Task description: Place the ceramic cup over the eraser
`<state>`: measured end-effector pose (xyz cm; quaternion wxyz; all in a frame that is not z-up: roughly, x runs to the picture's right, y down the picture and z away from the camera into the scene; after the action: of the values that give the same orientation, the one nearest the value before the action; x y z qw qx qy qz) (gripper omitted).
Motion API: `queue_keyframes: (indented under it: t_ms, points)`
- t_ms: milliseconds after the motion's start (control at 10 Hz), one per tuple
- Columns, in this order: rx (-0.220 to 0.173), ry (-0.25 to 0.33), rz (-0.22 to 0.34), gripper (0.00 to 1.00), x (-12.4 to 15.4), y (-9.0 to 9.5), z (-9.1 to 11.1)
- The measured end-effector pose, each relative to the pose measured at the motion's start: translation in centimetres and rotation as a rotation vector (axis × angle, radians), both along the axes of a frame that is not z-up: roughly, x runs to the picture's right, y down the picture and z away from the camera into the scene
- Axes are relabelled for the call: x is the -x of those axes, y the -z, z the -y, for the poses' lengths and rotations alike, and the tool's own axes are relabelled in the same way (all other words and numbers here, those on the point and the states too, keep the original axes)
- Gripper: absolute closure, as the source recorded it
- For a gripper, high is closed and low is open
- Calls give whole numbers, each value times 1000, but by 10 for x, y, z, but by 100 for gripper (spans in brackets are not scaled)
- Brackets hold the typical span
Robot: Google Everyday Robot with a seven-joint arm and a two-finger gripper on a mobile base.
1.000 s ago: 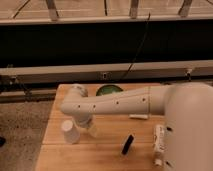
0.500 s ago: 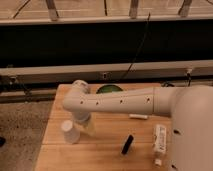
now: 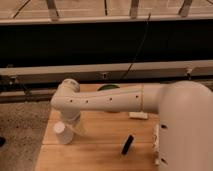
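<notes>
The ceramic cup [image 3: 62, 133] is small, plain white, and stands on the wooden table [image 3: 100, 155] at the front left. My gripper [image 3: 75, 125] hangs under the white arm's wrist, right beside the cup on its right and touching or nearly touching it. A small flat white block [image 3: 138, 115] lies mid-table to the right, and a black oblong piece [image 3: 128, 144] lies nearer the front. I cannot tell which of the two is the eraser. Both are well apart from the cup.
A green bowl [image 3: 107, 87] sits at the table's back edge, mostly hidden behind my arm. A white tube with a cap [image 3: 157, 145] lies at the right, beside my arm's large shell [image 3: 185, 130]. A dark barrier runs behind the table.
The cup has shifted slightly to the left along with my wrist. The black piece and the white block have not moved.
</notes>
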<state>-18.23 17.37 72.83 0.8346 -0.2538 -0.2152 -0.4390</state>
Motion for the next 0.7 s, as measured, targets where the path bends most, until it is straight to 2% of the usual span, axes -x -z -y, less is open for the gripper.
queue_keyframes:
  t_ms: [700]
  points:
    - [24, 38, 101, 20, 47, 6, -14]
